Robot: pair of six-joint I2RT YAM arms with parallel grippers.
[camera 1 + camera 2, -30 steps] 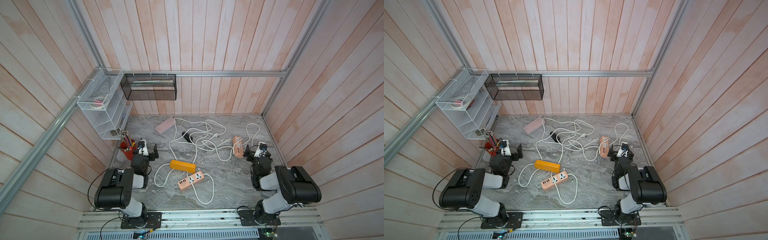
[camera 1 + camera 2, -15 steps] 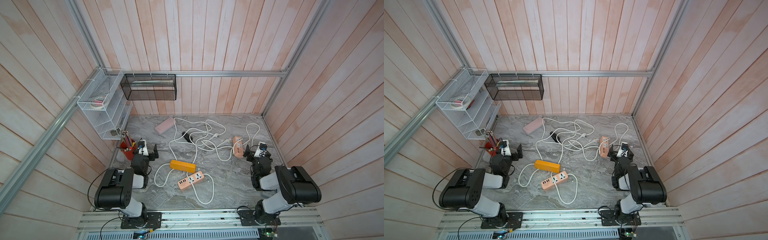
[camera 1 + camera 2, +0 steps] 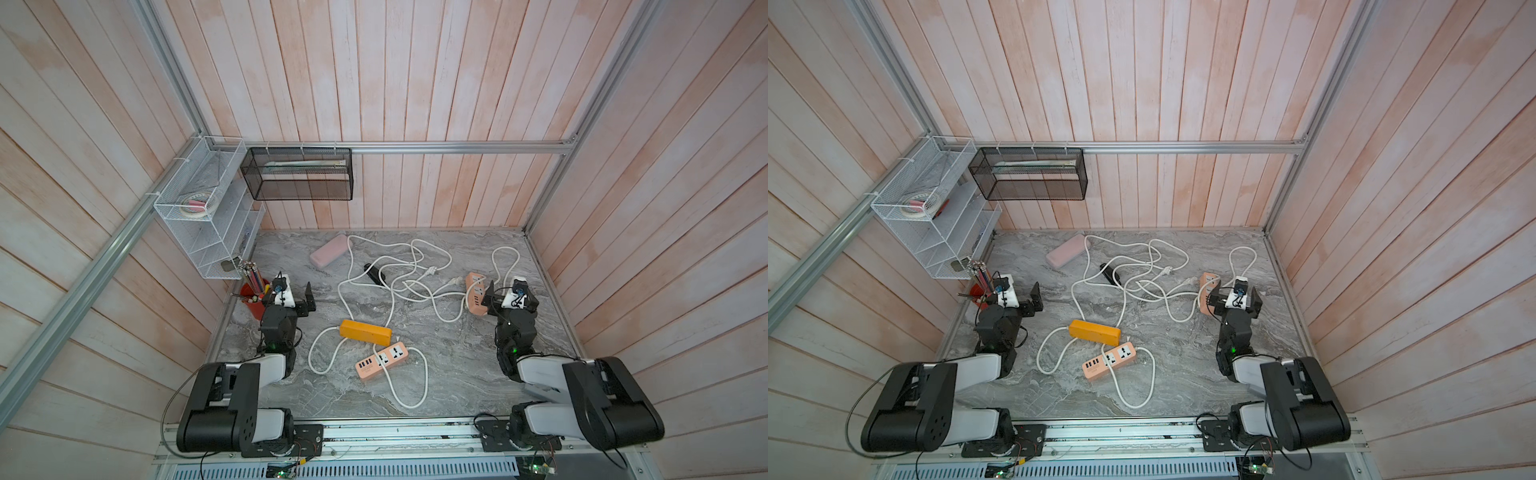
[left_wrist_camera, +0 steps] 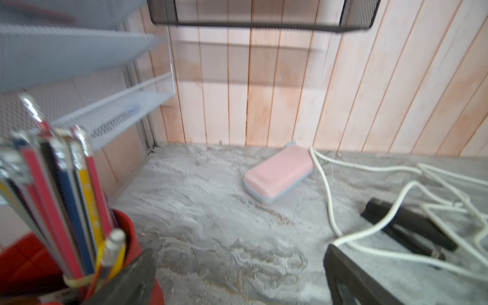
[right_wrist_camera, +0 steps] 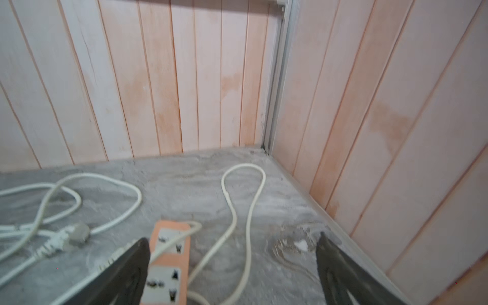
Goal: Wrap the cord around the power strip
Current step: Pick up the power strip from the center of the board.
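The left gripper (image 4: 237, 280) and right gripper (image 5: 232, 266) stand spread, empty. Shift the right to straddle the power strip (image 5: 169, 253), lower centre, clear of the cord (image 5: 245, 211).

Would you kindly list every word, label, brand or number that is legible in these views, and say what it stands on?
No text is legible in any view.
Front power strip: any print on its face is too small to read.
White mesh shelf: a blue mark behind the mesh, too blurred to read.
Pencils: markings too blurred to read.
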